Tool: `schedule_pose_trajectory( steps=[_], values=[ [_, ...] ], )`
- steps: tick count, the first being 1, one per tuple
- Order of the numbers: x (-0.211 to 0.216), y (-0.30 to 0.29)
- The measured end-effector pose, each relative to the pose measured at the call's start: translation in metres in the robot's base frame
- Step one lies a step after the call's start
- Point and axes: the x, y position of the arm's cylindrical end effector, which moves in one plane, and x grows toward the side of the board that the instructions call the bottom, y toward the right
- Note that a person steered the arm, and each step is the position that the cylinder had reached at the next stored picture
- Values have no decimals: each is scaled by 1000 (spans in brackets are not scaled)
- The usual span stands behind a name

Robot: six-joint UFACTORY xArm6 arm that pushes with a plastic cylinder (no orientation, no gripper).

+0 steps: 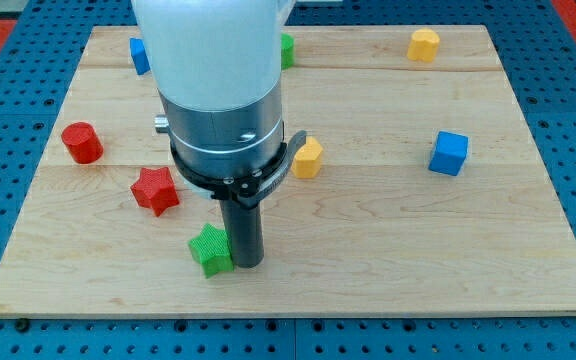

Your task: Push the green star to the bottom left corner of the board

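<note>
Touching the right side of the green star (210,249), my tip (247,264) stands low in the frame, a little left of centre; it is a bare rod with nothing to open or close, holding nothing, only pressing sideways. The star lies near the bottom edge of the board (388,280), with the bottom-left corner well off toward the lower left of the frame.

To do this push well, I judge the tip should stay on the star's right flank and slightly above its middle, so the block travels left and a touch downward rather than spinning off a point. A star turns easily, so a slow stroke with small corrections seems wise. The path along the bottom looks free.

Just above the star sits the red star (155,190); keeping low avoids it. Further up and left is the red cylinder (82,142). A yellow block (308,158) lies right of the arm, a blue cube (449,153) further right. Along the top are a blue block (139,55), a green block (286,50) and another yellow block (424,45).
</note>
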Motion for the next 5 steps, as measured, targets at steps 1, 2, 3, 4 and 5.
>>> schedule_pose_trajectory(
  steps=[1, 2, 3, 4, 5],
  values=[
    [-12, -73],
    [-14, -119],
    [-47, -121],
    [-46, -155],
    [-38, -155]
  ],
)
